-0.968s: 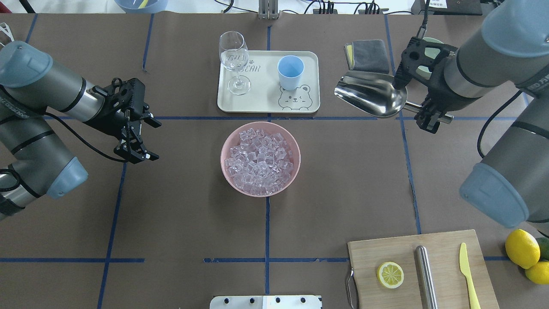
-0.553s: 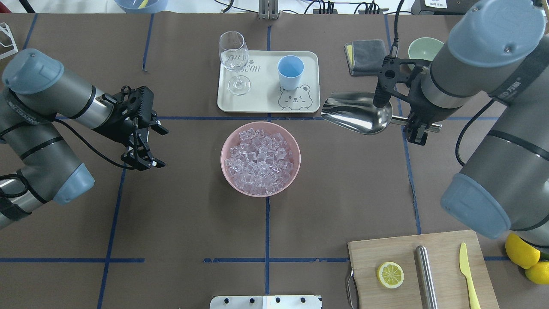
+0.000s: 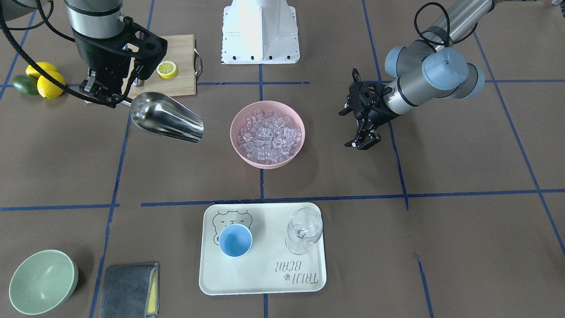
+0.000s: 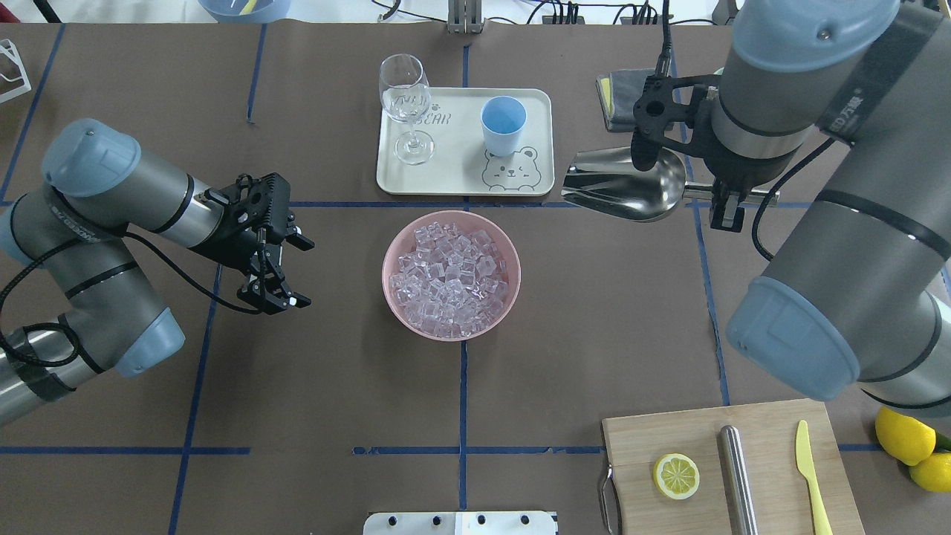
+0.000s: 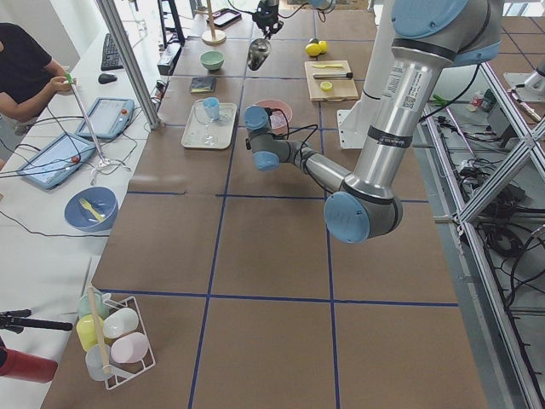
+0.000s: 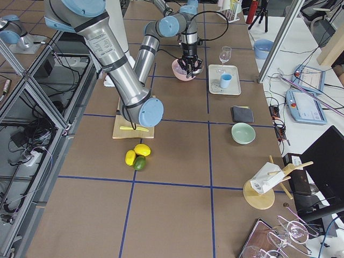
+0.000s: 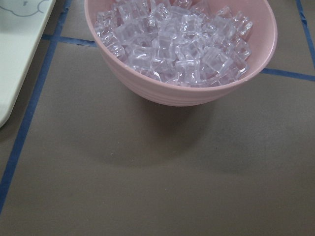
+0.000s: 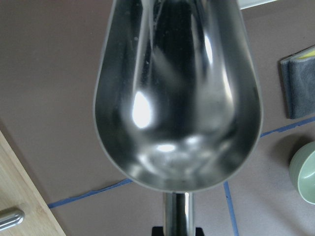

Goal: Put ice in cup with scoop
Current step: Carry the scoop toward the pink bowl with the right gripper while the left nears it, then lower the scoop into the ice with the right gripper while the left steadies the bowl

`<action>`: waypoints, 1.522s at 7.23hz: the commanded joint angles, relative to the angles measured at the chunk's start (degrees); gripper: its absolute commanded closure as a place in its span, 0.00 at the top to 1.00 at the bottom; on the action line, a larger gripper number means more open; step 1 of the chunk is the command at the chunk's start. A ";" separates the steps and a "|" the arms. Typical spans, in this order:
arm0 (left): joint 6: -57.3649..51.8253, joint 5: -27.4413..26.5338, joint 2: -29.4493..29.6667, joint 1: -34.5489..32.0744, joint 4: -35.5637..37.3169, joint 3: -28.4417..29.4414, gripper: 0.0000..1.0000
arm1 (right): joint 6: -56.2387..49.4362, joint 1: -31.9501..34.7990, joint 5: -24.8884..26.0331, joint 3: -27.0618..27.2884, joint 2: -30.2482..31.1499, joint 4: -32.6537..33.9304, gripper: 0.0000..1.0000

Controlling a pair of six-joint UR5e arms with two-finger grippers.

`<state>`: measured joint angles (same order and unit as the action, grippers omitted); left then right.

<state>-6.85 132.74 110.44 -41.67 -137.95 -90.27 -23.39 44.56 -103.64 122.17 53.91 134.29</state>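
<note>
The ice is heaped in a pink bowl at the table's middle, and it fills the top of the left wrist view. The light-blue cup stands upright on a cream tray beyond the bowl. My right gripper is shut on the rod handle of the steel scoop. The scoop hangs above the table to the right of the tray, mouth toward the bowl. Its trough is empty. My left gripper is open, left of the bowl, holding nothing.
A wine glass shares the tray with the cup. A cutting board at the near right holds a lemon slice, a steel cylinder and a yellow knife. Lemons lie beside it. A green bowl and grey cloth sit far right.
My left gripper has moved right, closer to the pink bowl. My right arm has raised the scoop a little and turned at the wrist.
</note>
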 commanded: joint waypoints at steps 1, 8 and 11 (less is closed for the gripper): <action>3.68 -3.61 1.53 2.72 -7.23 3.96 1.00 | -1.40 -3.85 4.82 -2.19 -3.35 3.85 0.00; 4.21 -4.95 4.34 3.96 -7.16 6.60 1.00 | -1.40 -8.35 7.13 -11.86 -14.79 10.28 0.00; 4.47 -4.95 4.34 3.96 -7.16 6.95 1.00 | -1.57 -11.68 10.64 -21.26 -19.19 10.64 0.00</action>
<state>-2.41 127.79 114.77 -37.73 -145.11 -83.58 -24.82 33.97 -94.32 103.77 35.88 144.77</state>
